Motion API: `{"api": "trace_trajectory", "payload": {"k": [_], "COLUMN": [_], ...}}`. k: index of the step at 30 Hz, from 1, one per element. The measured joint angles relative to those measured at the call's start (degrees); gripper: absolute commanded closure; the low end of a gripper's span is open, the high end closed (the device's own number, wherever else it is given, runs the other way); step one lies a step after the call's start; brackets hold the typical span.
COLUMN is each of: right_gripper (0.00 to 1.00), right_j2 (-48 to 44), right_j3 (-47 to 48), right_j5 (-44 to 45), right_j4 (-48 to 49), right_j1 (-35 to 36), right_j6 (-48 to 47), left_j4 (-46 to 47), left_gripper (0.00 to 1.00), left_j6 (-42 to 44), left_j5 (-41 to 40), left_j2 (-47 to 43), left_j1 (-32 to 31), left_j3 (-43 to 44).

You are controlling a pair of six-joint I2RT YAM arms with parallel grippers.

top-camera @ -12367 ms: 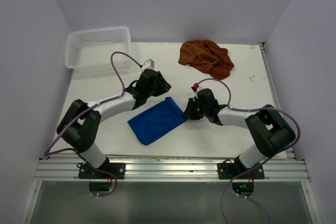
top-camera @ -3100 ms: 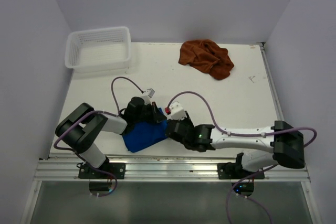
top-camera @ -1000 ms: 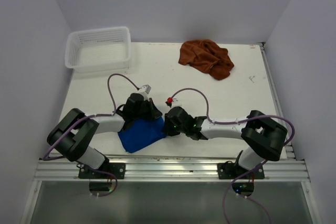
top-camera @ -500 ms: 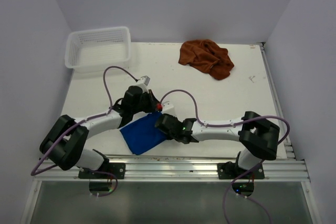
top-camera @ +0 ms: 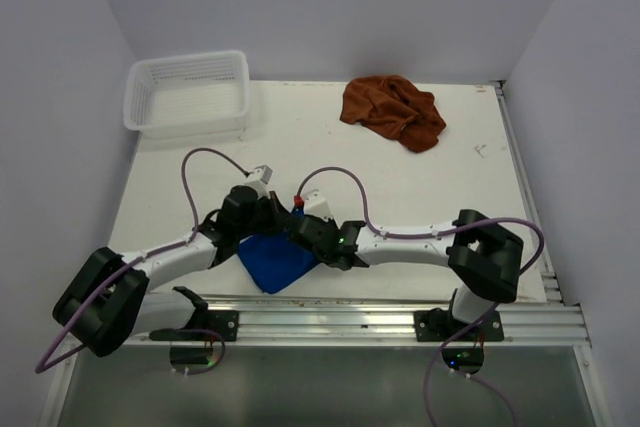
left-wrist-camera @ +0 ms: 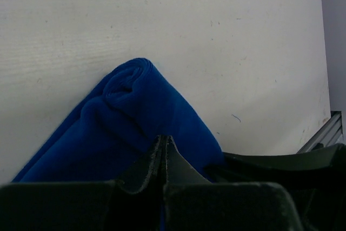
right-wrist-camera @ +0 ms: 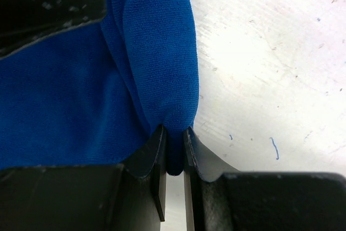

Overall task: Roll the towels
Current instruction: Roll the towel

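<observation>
The blue towel [top-camera: 279, 261] lies bunched near the table's front edge, with a rolled end [left-wrist-camera: 128, 81] pointing away in the left wrist view. My right gripper [top-camera: 303, 238] is shut on a thick fold of it [right-wrist-camera: 162, 52]; the cloth is pinched between the fingertips [right-wrist-camera: 174, 130]. My left gripper [top-camera: 266, 230] sits over the towel's back end. Its tips [left-wrist-camera: 163, 138] are pressed together with no cloth showing between them, and the blue towel [left-wrist-camera: 135, 114] spreads underneath. The rust-brown towel [top-camera: 392, 112] lies crumpled at the back, far from both grippers.
A white mesh basket [top-camera: 187, 93] stands at the back left corner. The metal rail [top-camera: 330, 322] runs along the front edge just below the blue towel. Side walls close in left and right. Both arms' cables loop above the table's middle.
Both grippers have shifted left and slightly toward the front edge. The left arm's elbow swung out to the lower left. The blue towel is now gathered into a narrower bundle.
</observation>
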Motion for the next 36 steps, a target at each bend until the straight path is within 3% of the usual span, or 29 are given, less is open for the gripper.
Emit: {"api": "trace_trajectory", "payload": {"k": [12,18,29,36], "right_gripper": [1.0,1.0,1.0,1.0], "right_j2": [2.6,8.2,12.7,10.9], "right_j3": [2.8,6.7,9.9,7.0], "right_j5": [6.6,13.2,21.3,20.7], "right_j4": [-3.0,-5.1,-9.9,-3.3], "right_j1": [2.0,6.5,7.5,8.9], "right_j6": [-5.3,-7.6,-7.2,-7.8], "left_j4": [-4.8,-7.6,-12.4,-16.6], "left_gripper": [1.0,1.0,1.0,1.0], "left_j6": [-1.1,-2.7,-5.1,-7.6], "left_j5": [-3.5,-5.0,-5.6,-8.1], "left_j2": [-14.3,-12.7,-9.9,-18.2], "left_j1": [0.0,0.2,1.0,3.3], "left_j3": [-3.1,-0.9,-0.1,-0.2]}}
